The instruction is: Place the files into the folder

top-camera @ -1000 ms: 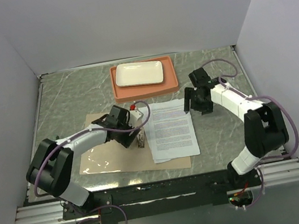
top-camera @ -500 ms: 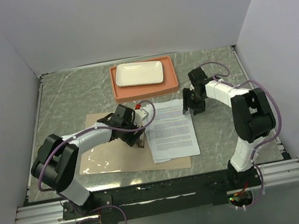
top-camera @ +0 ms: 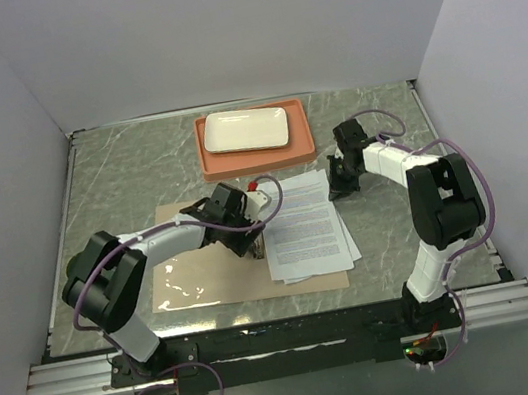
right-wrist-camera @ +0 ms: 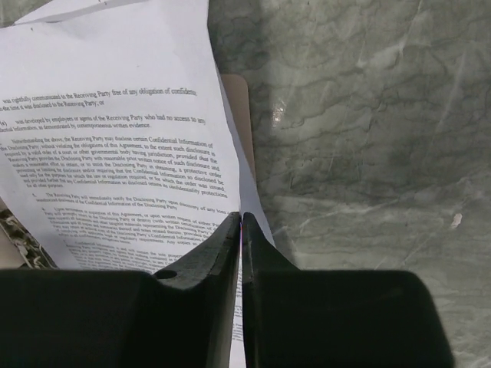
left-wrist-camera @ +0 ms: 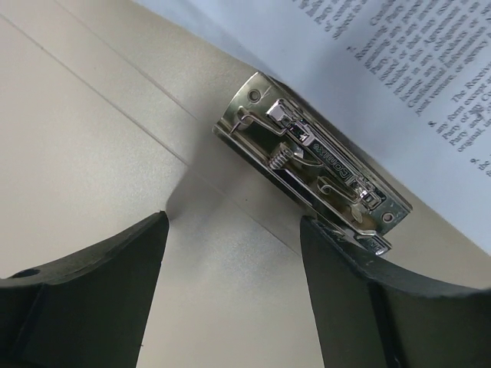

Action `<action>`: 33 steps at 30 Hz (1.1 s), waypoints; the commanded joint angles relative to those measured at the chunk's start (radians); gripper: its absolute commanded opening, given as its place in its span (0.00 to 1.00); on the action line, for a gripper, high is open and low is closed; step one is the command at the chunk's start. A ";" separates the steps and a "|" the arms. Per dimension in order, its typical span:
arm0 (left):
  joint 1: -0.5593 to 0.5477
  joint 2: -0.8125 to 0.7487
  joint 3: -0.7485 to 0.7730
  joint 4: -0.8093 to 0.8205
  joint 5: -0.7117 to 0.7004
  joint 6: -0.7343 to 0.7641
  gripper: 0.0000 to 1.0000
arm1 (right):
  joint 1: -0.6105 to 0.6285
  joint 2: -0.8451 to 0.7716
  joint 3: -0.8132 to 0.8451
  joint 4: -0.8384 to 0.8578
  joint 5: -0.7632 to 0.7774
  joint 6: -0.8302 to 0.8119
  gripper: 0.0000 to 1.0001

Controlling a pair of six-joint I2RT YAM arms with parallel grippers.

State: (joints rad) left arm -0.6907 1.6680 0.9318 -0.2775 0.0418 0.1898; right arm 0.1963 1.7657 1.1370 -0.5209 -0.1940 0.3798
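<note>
Tan card of the folder (top-camera: 207,278) is lying open across the lower middle of the top view, on the marbled table (top-camera: 110,183). The files (top-camera: 306,236) are resting on its right half, a little askew. Their right edge is overhanging the folder onto the table, and the two sheets are fanning slightly apart.

The right gripper (top-camera: 342,187) is sitting at the upper right corner of the files. In the right wrist view its fingers (right-wrist-camera: 222,253) are pressing together at the bottom centre with the paper's edge running between them, so it is pinching the files (right-wrist-camera: 115,130). A sliver of folder (right-wrist-camera: 239,107) is showing just past the paper, and bare table (right-wrist-camera: 360,115) is filling the right of that frame.

The left gripper (top-camera: 250,232) is hovering at the left edge of the files, over the folder's middle. In the left wrist view its fingers (left-wrist-camera: 84,291) are standing well apart along the bottom of the frame and holding nothing. The metal clip (left-wrist-camera: 314,165) is lying just beyond the gap, nearer the right-hand finger. Whether that finger is touching it I cannot tell. The files (left-wrist-camera: 399,54) are filling the upper right, their edge just beside the clip, with folder card (left-wrist-camera: 92,130) filling the left.

An orange tray (top-camera: 209,161) carrying a white plate (top-camera: 246,130) is sitting at the upper middle of the top view, near the files' top edge but apart from it.
</note>
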 commanded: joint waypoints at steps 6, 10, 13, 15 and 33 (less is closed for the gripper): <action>-0.072 0.064 0.030 -0.063 0.072 -0.067 0.76 | -0.005 -0.123 -0.014 -0.016 0.002 0.018 0.00; -0.072 0.056 0.070 -0.094 0.070 -0.078 0.77 | -0.006 -0.193 -0.023 -0.019 -0.031 0.034 0.00; -0.066 0.036 0.100 -0.115 0.023 -0.066 0.79 | -0.005 -0.245 -0.037 -0.014 -0.076 0.057 0.00; -0.038 0.007 0.117 -0.127 0.004 -0.069 0.98 | -0.005 -0.282 -0.042 -0.005 -0.107 0.074 0.00; 0.462 -0.324 0.231 -0.223 0.239 -0.056 0.96 | 0.322 -0.416 0.245 -0.100 -0.117 0.162 0.00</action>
State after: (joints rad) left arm -0.2459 1.4162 1.2263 -0.4980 0.1967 0.1379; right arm 0.4599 1.3956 1.2648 -0.6010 -0.3267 0.5026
